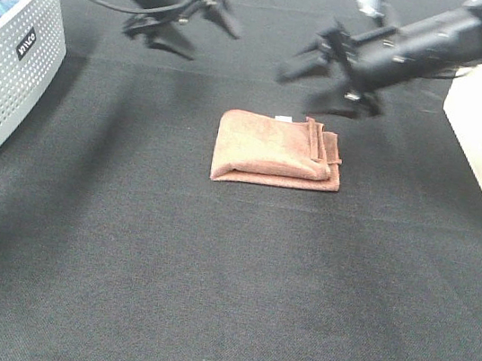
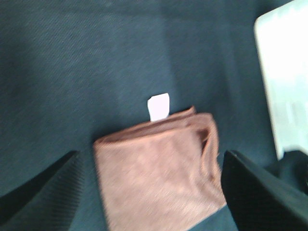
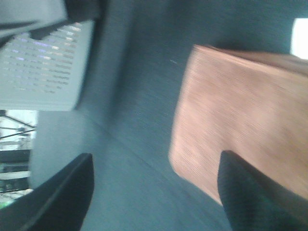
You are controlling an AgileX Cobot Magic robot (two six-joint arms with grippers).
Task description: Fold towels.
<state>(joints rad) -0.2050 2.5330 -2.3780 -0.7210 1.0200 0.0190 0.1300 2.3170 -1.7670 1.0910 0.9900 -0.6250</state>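
Bare black bench [image 1: 202, 320] fills the lower frame of the high view. At centre we see the folded reddish-brown towel [image 1: 277, 154], with the left gripper [image 1: 212, 40] and right gripper [image 1: 307, 91] in the upper frame, both spread and empty. From the left wrist, our released fingers [image 2: 43, 197] flank the towel without touching it. From the right wrist, the fingers are splayed too, and the towel lies flat behind one finger.
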